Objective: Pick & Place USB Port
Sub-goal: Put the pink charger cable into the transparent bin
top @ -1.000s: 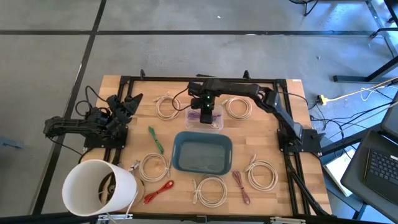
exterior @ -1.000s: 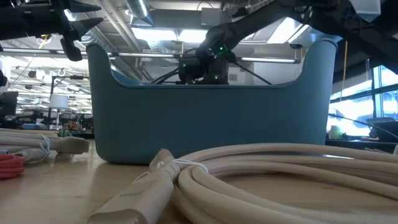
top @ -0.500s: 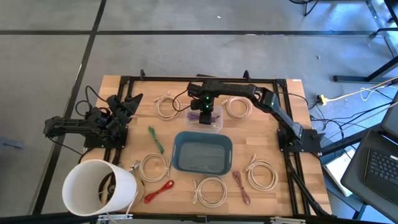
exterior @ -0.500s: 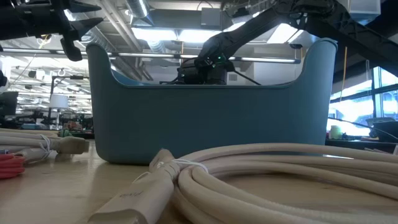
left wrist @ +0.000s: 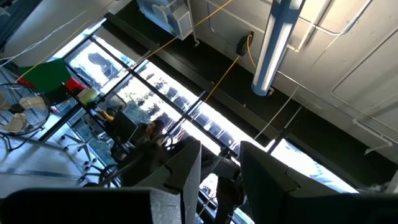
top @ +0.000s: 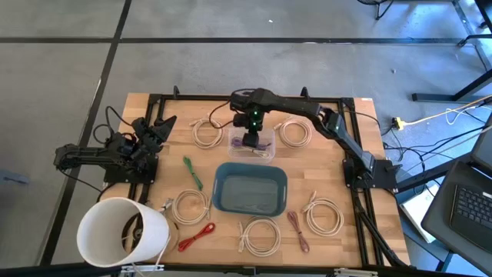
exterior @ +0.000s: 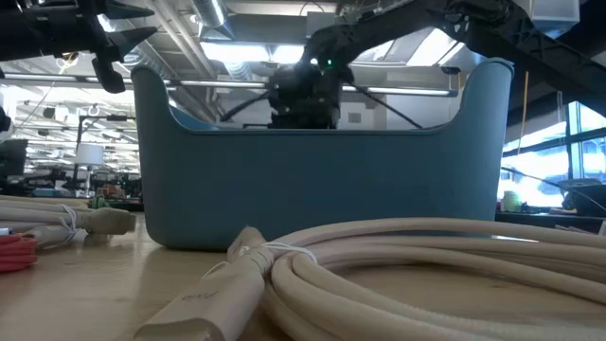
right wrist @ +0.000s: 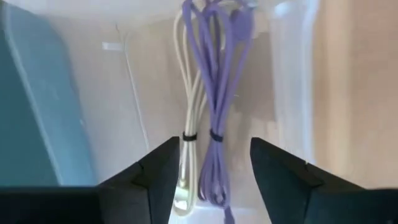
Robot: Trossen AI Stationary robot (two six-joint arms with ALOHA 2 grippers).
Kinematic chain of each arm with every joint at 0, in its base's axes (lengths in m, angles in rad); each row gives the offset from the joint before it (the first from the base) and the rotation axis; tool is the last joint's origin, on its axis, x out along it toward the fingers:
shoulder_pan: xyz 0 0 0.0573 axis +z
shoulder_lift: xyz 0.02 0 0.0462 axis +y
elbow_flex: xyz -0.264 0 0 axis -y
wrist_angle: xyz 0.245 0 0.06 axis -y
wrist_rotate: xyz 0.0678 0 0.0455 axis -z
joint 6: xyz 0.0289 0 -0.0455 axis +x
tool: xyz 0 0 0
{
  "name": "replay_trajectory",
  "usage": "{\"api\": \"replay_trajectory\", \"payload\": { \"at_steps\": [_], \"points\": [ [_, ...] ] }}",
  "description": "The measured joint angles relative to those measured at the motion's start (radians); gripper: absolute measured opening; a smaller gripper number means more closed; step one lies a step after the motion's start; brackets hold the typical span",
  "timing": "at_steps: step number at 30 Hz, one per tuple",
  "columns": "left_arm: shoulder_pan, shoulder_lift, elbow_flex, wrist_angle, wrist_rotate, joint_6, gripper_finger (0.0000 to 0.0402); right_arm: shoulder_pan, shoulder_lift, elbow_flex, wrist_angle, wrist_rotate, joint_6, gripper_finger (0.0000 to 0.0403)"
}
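Observation:
A bundled purple USB cable (right wrist: 217,112) lies next to a bundled white cable (right wrist: 189,118) in a clear plastic box (top: 233,148) at the table's far middle. Each bundle is tied with a dark band. My right gripper (right wrist: 214,171) (exterior: 303,90) hangs open just above the box (top: 252,141), pointing down, one finger on either side of the purple bundle without touching it. In the low view it shows behind the blue bin. My left gripper (top: 163,125) waits at the table's left edge, pointing up at the ceiling, its fingers apart (left wrist: 219,174).
A blue bin (top: 219,188) stands just nearer than the clear box. Several coiled white cables (top: 206,132) (top: 294,132) (top: 190,206) (top: 324,214) lie around it, plus green (top: 192,171), red (top: 196,235) and maroon (top: 298,229) cables. A white bucket (top: 123,231) is at the near left.
My right gripper has dipped into the clear box, opened and let go of the purple cable, then risen a little. The purple bundle now lies in the box beside the white one.

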Motion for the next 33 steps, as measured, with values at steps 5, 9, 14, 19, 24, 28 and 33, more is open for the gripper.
{"api": "replay_trajectory", "payload": {
  "at_steps": [5, 9, 14, 19, 24, 28, 33],
  "points": [
    [0.0, 0.0, 0.0, 0.0, 0.0, 0.0, 0.0104, 0.0, 0.0, 0.145, -0.157, 0.017, 0.001, 0.0186],
    [0.0, 0.0, 0.0, 0.0, 0.0, 0.0, 0.0104, 0.015, -0.067, 0.143, -0.232, -0.005, 0.02, 0.0175],
    [0.0, 0.0, 0.0, 0.0, 0.0, 0.0, 0.0104, 0.07, -0.221, 0.07, -0.266, -0.027, 0.127, 0.0166],
    [0.0, 0.0, 0.0, 0.0, 0.0, 0.0, 0.0104, 0.187, -0.392, 0.002, -0.271, 0.027, 0.295, 0.0165],
    [0.0, 0.0, 0.0, 0.0, 0.0, 0.0, 0.0104, 0.363, -0.544, -0.116, -0.264, 0.231, 0.545, 0.0164],
    [0.0, 0.0, 0.0, 0.0, 0.0, 0.0, 0.0104, 0.526, -0.643, -0.258, -0.257, 0.356, 0.84, 0.0164],
    [0.0, 0.0, 0.0, 0.0, 0.0, 0.0, 0.0104, 0.73, -0.725, -0.447, -0.187, 0.385, 1.285, 0.0164]
  ]
}}
